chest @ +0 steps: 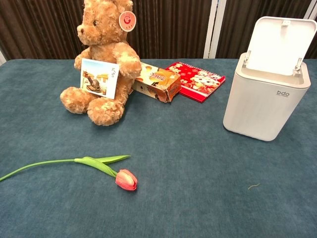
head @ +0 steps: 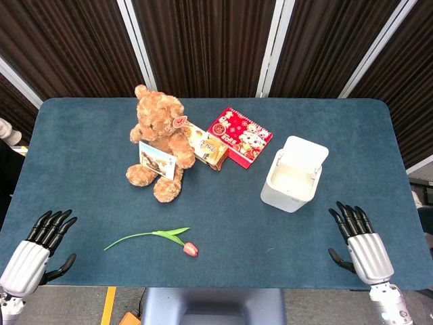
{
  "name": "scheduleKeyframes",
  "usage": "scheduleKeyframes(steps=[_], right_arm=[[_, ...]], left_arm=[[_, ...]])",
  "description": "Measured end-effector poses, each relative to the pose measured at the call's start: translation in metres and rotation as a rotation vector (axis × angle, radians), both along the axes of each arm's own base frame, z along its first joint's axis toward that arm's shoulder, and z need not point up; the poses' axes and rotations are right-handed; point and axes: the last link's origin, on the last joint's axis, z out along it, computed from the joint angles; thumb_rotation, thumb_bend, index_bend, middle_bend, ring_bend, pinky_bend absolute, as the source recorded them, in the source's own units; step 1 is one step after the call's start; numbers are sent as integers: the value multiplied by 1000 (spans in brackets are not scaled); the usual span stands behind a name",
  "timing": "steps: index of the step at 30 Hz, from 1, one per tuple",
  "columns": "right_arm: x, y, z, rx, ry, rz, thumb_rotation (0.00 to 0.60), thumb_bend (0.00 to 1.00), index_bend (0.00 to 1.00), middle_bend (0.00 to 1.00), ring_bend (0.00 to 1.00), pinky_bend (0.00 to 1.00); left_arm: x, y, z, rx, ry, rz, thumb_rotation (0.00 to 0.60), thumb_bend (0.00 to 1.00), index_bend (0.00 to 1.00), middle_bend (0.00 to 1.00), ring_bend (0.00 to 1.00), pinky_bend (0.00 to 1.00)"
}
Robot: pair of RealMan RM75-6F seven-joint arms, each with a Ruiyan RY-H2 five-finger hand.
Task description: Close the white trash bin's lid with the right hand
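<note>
The white trash bin (head: 289, 183) (chest: 265, 101) stands right of the table's middle. Its lid (head: 306, 150) (chest: 280, 44) is swung up and back, leaving the top open. My right hand (head: 358, 240) lies at the front right edge of the table, nearer than the bin and to its right, fingers spread and holding nothing. At the front left corner my left hand (head: 40, 244) also rests with fingers apart and empty. Neither hand shows in the chest view.
A brown teddy bear (head: 157, 142) (chest: 104, 59) holding a picture card sits left of centre. An orange snack box (head: 206, 147) (chest: 157, 83) and a red packet (head: 240, 135) (chest: 197, 80) lie behind the bin's left. A pink tulip (head: 155, 238) (chest: 99, 168) lies near the front.
</note>
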Motion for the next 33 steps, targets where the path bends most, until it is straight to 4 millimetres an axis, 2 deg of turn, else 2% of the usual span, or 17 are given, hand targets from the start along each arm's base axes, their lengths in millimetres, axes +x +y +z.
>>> scheduleKeyframes(steps=[6, 7, 8, 9, 10, 11, 12, 13, 15, 17, 23, 28, 33], right_arm=[[0, -3, 1, -15, -10, 3, 600, 368, 0, 2, 0, 0], [1, -6, 2, -24, -17, 6, 600, 368, 0, 50, 12, 45], [2, -9, 4, -33, -23, 8, 600, 368, 0, 141, 76, 151], [4, -14, 7, -48, -34, 13, 600, 369, 0, 279, 205, 318], [6, -20, 9, -61, -45, 18, 600, 379, 3, 457, 390, 525], [9, -26, 13, -75, -57, 23, 600, 406, 20, 657, 633, 748], [13, -33, 17, -89, -69, 26, 600, 435, 45, 792, 791, 875], [17, -44, 23, -104, -82, 26, 600, 459, 63, 860, 864, 926], [24, -60, 31, -115, -97, 20, 600, 503, 102, 934, 939, 973], [30, -73, 38, -109, -104, 6, 600, 602, 177, 1000, 1000, 1000], [47, -118, 57, -90, -42, -53, 600, 789, 263, 1000, 1000, 1000], [58, -161, 67, -39, 18, -194, 600, 865, 309, 1000, 1000, 1000], [78, -197, 64, 43, 73, -287, 600, 868, 332, 1000, 1000, 1000]], left_arm=[[0, 0, -1, -6, 0, -2, 600, 392, 18, 0, 0, 9], [0, 1, -1, -8, 0, 2, 600, 392, 18, 0, 0, 9], [0, 1, -1, -9, -2, 4, 600, 392, 18, 0, 0, 9], [-1, 2, -1, -9, -2, 6, 600, 392, 19, 0, 0, 9], [-1, 3, -2, -11, -1, 8, 600, 392, 19, 0, 0, 9], [-1, 4, -2, -12, -2, 8, 600, 392, 19, 0, 0, 8], [0, 4, -2, -13, -2, 8, 600, 392, 19, 0, 0, 8], [0, 4, -2, -13, -1, 6, 600, 392, 19, 0, 0, 8], [0, 4, -3, -13, -1, 6, 600, 392, 18, 0, 0, 9], [1, 4, -3, -14, 0, 5, 600, 392, 13, 0, 0, 9], [1, 5, -7, -24, 11, 6, 600, 390, 1, 0, 0, 9], [1, 7, -8, -26, 11, 10, 600, 391, 0, 0, 0, 9], [1, 10, -9, -24, 12, 13, 600, 389, 0, 0, 0, 9]])
